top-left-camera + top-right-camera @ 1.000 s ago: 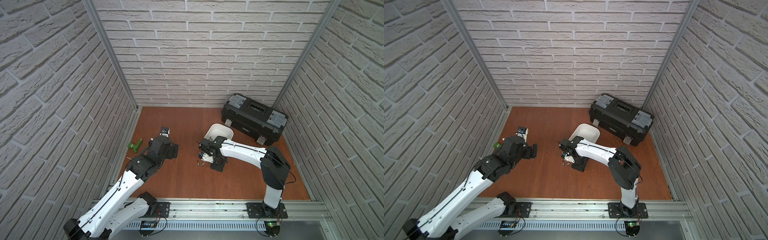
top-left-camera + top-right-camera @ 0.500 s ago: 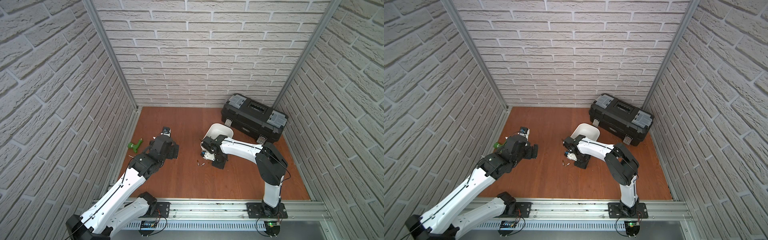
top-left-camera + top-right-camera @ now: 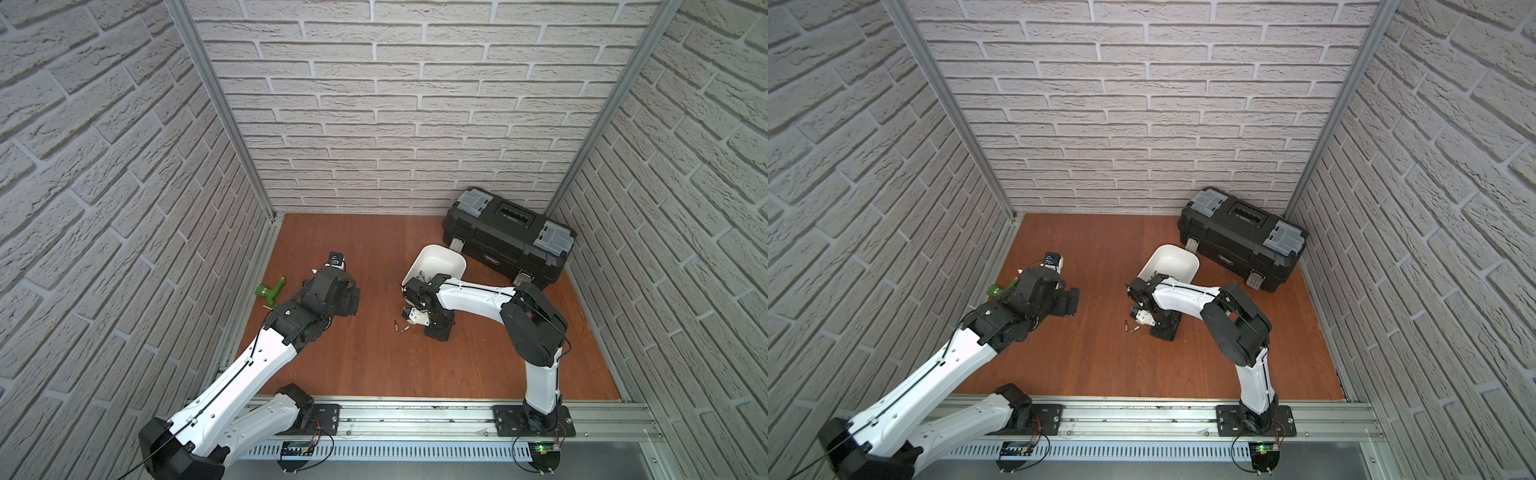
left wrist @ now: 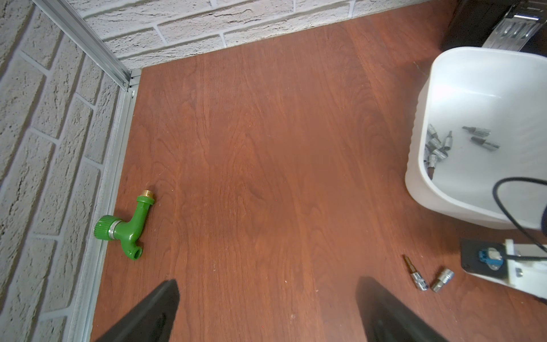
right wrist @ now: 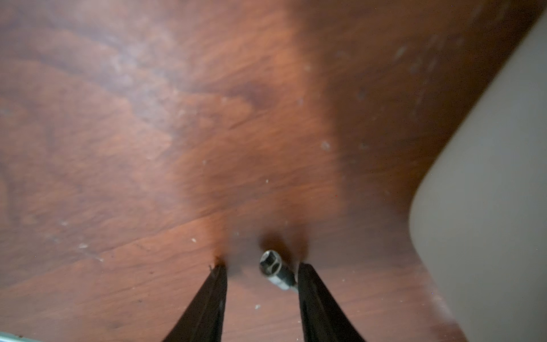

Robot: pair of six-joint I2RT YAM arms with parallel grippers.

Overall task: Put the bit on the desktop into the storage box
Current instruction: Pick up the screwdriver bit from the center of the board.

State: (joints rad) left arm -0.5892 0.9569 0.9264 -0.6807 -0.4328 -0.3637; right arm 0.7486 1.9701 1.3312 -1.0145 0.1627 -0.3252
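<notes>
A small silver socket bit [image 5: 275, 271] lies on the reddish-brown desktop [image 5: 148, 148] between the fingers of my right gripper [image 5: 261, 266]. It leans against one finger, a gap separates it from the other, and the jaws stand open. The white storage box [image 5: 488, 177] is close beside them. Two more bits [image 4: 419, 278] [image 4: 442, 277] lie side by side on the desktop [image 3: 374, 365], next to the right wrist. The storage box [image 3: 436, 262] [image 4: 473, 88] holds several bits. My left gripper [image 4: 268, 282] hangs wide open over bare board, holding nothing.
A green plastic tap fitting [image 4: 127, 228] [image 3: 270, 289] lies by the left wall rail. The big black toolbox [image 3: 507, 237] stands at the back right, just behind the storage box. Brick walls enclose three sides, and an aluminium rail [image 3: 415, 415] runs along the front.
My right gripper has come down to the desktop, and its jaws have narrowed. The left arm has barely moved.
</notes>
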